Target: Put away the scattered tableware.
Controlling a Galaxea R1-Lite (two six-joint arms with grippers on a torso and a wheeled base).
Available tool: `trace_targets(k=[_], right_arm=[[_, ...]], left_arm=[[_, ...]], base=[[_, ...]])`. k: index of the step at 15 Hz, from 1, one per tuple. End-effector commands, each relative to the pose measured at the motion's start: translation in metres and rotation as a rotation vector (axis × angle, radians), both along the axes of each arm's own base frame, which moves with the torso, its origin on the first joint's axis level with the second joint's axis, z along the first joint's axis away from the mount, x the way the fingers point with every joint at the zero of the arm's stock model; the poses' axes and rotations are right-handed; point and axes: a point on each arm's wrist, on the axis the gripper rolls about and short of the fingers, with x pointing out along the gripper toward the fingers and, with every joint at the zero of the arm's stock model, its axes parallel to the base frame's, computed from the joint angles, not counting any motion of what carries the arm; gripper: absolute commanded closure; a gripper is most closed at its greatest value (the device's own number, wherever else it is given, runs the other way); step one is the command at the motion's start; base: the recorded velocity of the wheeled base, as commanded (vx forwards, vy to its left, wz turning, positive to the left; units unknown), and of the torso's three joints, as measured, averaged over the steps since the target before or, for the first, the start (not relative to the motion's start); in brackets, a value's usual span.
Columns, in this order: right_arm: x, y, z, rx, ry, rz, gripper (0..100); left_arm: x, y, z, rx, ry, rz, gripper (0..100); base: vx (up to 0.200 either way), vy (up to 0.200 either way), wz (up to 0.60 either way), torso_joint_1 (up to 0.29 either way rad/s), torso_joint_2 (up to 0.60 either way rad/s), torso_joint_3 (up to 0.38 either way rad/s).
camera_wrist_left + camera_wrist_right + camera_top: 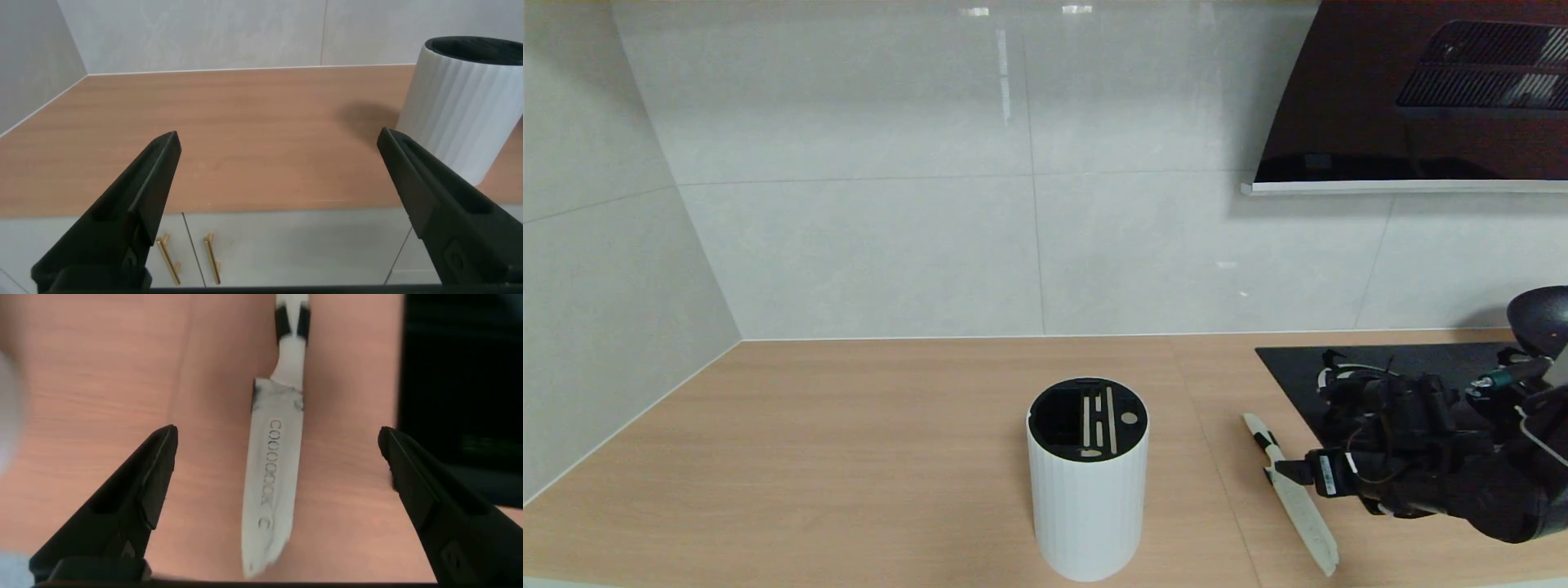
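Toward the lower right of the head view, a pale knife lay flat on the wooden table, its black-banded handle pointing toward the tiled wall and its blade tip toward the frame's bottom edge. It sat between the white ribbed holder and the black cooktop, near the cooktop's left edge and well apart from the holder. The holder stood upright at lower centre, its black top cut with slots and one larger opening (nothing could be seen standing in any of them). The right claw hung above the knife where handle met blade, fingers spread wide on either side and not closed on it; the wrist view showed a row of small marks along the blade. The left claw was likewise spread apart and held nothing, facing across the table's front edge with the holder off to one side and cabinet doors with brass handles below. A dark range hood filled the upper right corner.
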Motion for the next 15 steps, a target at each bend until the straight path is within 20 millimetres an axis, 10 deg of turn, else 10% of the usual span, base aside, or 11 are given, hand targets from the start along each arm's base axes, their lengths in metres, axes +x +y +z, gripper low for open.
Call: trace_targets(k=[1,15], right_arm=[[0.010,0.002,-0.028,-0.008,0.067,0.004,0],[0.045,0.017,-0.065,-0.060,0.076,-0.005,0]], left_arm=[[0.000,0.000,0.000,0.000,0.000,0.000,0],[0.000,0.000,0.000,0.000,0.000,0.000,0]], base=[[0.000,0.000,0.00,0.000,0.00,0.000],[0.000,0.000,0.00,0.000,0.00,0.000]])
